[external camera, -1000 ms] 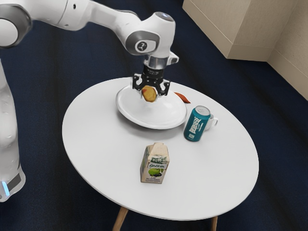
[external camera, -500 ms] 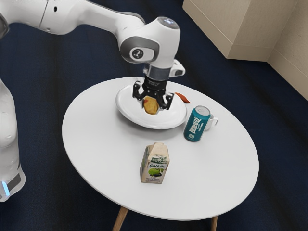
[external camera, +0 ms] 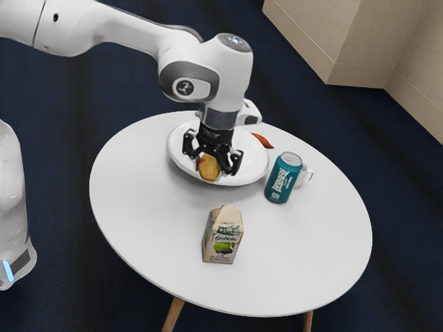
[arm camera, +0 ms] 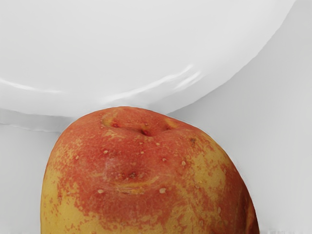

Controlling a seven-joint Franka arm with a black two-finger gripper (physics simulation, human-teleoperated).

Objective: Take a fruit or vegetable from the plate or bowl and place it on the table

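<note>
**Red-and-yellow fruit, one, clasped in the pincer at the plate's edge**

Carton (external camera: 223, 238), beige: standing upright on the tabletop (external camera: 297, 256), its front bearing dark lettering that is seemingly reading "Galicia", with a green fruit picture beneath; the smaller print is staying too fine to read. Can (external camera: 282, 180), teal: standing upright, showing white lettering up its side, not legible here. Arm (external camera: 197, 69), white: carrying a round dark emblem on its joint.

Pincer (external camera: 210, 173), black, two-fingered: pointing downward and gripping the fruit (external camera: 208, 167) from two sides, its fingers standing apart by the fruit's width. In the exterior view the fruit is appearing in front of the plate (external camera: 248, 159) at its rim, on the side facing the carton; its exact height is escaping judgement.

Wrist view: presenting the fruit's mottled red and yellow skin, pale specks and a dimpled end, with the white plate's rim running behind it and pale tabletop lying beyond.

Exterior view, further lots: white mug (external camera: 303, 177), sitting just behind the can and partly hidden by it; red-orange piece (external camera: 263, 140), lying beside the plate's far side; wooden legs (external camera: 173, 315), supporting the round white tabletop.
</note>
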